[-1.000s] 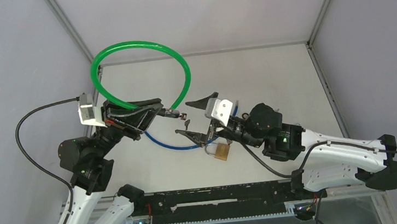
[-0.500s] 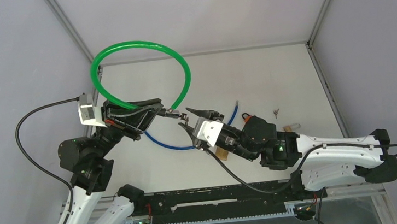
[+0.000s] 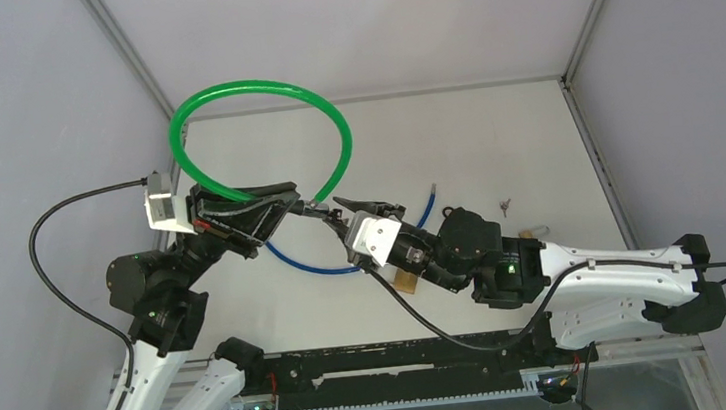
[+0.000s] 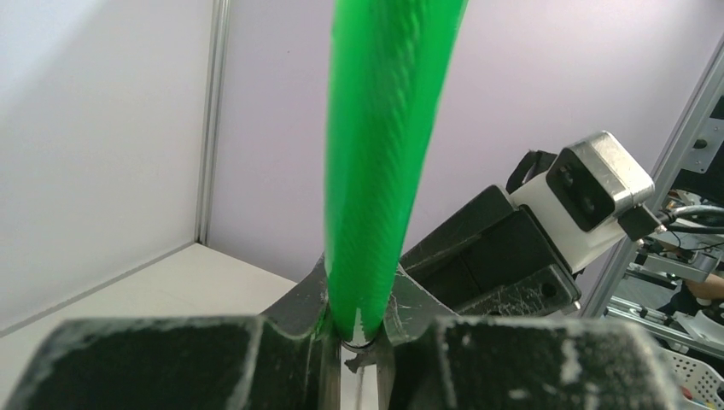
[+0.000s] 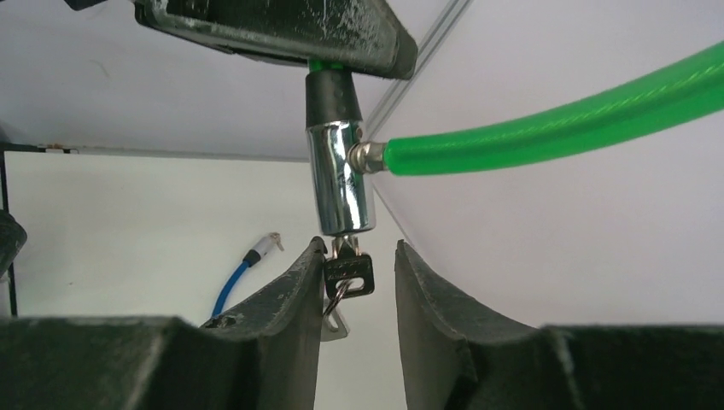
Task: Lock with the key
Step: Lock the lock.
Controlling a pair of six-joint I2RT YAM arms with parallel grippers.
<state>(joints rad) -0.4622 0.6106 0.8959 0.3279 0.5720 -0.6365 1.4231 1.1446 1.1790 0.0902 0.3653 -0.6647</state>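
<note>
A green cable lock (image 3: 257,90) loops up from my left gripper (image 3: 291,205), which is shut on it just behind its chrome cylinder (image 3: 316,209). In the left wrist view the green cable (image 4: 384,154) rises from between the shut fingers (image 4: 363,329). In the right wrist view the cylinder (image 5: 340,177) hangs down with a black-headed key (image 5: 348,275) in its end, a ring and tag below it. My right gripper (image 5: 357,252) is open around the key, whose head is against the left finger. In the top view the right gripper (image 3: 341,225) sits right at the cylinder's tip.
A brass padlock (image 3: 407,281) lies under the right wrist. A blue cable (image 3: 304,263) curves across the table; its lock cylinder end shows in the right wrist view (image 5: 235,278). Small keys (image 3: 506,205) lie at the right. Walls enclose the table at the back and both sides.
My right arm has turned its wrist and brought its open fingers closer together around the key at the cylinder's tip. The left arm has held still.
</note>
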